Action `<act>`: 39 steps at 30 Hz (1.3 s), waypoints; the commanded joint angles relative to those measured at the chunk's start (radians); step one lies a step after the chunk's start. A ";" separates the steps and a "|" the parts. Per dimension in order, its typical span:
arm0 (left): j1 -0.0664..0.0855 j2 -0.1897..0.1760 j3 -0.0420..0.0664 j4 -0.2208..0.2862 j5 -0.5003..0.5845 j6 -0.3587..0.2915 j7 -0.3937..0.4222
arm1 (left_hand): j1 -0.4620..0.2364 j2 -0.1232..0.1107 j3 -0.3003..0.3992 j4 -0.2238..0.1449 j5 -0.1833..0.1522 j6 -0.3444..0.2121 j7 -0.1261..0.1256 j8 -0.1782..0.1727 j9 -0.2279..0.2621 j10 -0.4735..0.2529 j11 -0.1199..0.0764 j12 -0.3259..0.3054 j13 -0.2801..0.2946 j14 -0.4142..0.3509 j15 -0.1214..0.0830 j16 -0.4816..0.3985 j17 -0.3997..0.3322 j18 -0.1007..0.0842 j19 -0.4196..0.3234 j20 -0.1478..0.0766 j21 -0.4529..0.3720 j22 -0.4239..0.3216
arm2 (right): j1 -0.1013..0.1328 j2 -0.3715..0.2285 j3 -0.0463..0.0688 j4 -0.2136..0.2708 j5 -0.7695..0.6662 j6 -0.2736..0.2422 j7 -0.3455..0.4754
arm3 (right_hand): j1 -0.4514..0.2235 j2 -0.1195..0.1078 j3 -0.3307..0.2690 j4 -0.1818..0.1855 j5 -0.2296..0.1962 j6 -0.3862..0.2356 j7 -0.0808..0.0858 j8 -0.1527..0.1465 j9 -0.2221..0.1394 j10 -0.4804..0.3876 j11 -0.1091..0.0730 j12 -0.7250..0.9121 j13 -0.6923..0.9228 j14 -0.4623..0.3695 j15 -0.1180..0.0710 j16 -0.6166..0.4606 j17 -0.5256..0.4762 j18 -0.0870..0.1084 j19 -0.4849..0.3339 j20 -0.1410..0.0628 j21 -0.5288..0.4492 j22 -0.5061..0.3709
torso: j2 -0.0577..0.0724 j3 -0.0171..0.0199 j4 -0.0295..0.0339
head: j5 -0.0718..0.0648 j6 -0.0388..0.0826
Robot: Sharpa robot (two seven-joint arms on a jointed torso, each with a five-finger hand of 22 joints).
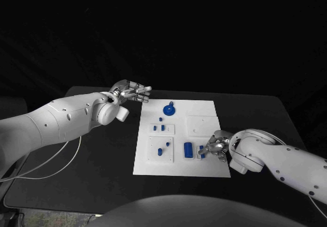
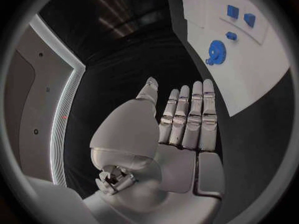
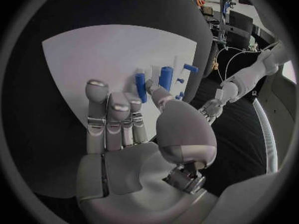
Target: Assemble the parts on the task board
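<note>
Item: task board (image 1: 204, 109), a white plate in the middle of the black desk (image 1: 102, 156).

Parts on it: a blue gear-shaped part (image 1: 168, 111) at the far end; small blue pieces (image 1: 159, 127) in a raised white panel below it; more small blue pieces (image 1: 162, 150) in the panel nearer us; a blue cylinder (image 1: 188, 149) lying beside them, near the board's near right corner.

Left robot hand (image 1: 131, 91): we see it held over the desk just off the board's far left corner, fingers straight and side by side, holding nothing. In the left wrist view the gear-shaped part (image 2: 216, 52) lies well apart from its fingers (image 2: 190, 117).

Right robot hand (image 1: 217, 144): low over the board's near right edge, beside the blue cylinder. In the right wrist view its fingers (image 3: 112, 119) are partly curled close to a blue peg (image 3: 141, 86) and the cylinder (image 3: 166, 78). We cannot tell whether it pinches a small piece or merely touches one.

Risks, as we judge them:
- The right robot hand works among closely spaced parts; a sideways finger could roll the lying cylinder off the board edge.
- A small piece pinched off-centre may tilt and jam at its seat.
- Pressing down near the edge could shift the board, which the left robot hand is not steadying.
</note>
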 commanded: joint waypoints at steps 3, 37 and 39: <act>0.000 0.001 0.001 0.004 -0.005 0.016 0.000 | -0.002 -0.001 0.002 0.003 -0.002 -0.003 0.006 -0.003 -0.001 -0.008 0.001 0.001 0.001 -0.008 -0.001 -0.003 0.002 0.000 -0.006 -0.002 -0.004 -0.001 | -0.004 -0.001 -0.003 -0.003 -0.022 -0.019 -0.002 | 0.008 0.039 0.064 -0.063 0.033 0.010 -0.002 0.000 0.029 0.002 -0.009 -0.002 -0.001 -0.003 -0.002 -0.002 -0.004 0.003 0.049 -0.004 0.006 0.002 | 0.000 0.0005 -0.0009 | 0.002 0.000; 0.000 -0.002 0.000 0.005 -0.010 0.019 -0.010 | -0.001 -0.003 0.002 0.002 -0.002 -0.012 0.010 -0.004 -0.001 -0.015 0.003 0.001 0.001 -0.008 0.000 -0.003 0.002 0.000 -0.006 -0.002 -0.004 -0.001 | -0.004 -0.026 0.005 0.032 0.095 0.005 0.008 | -0.017 0.022 0.154 -0.119 0.106 0.031 -0.001 -0.001 0.163 0.015 -0.012 -0.009 -0.007 -0.004 -0.001 -0.009 -0.024 -0.002 0.048 -0.003 0.002 0.009 | 0.000 -0.0001 0.0002 | 0.003 0.000; 0.000 -0.002 0.000 0.005 -0.010 0.019 -0.010 | -0.001 -0.003 0.002 0.002 -0.002 -0.013 0.012 -0.004 -0.001 -0.016 0.004 0.001 0.000 -0.008 0.000 -0.003 0.002 0.001 -0.006 -0.002 -0.004 -0.001 | -0.004 -0.024 0.005 0.033 0.093 0.008 0.008 | -0.017 0.023 0.153 -0.119 0.106 0.031 -0.001 -0.001 0.164 0.015 -0.012 -0.009 -0.006 -0.004 -0.001 -0.009 -0.024 -0.002 0.048 -0.003 0.003 0.009 | 0.000 -0.0002 0.0003 | 0.003 0.000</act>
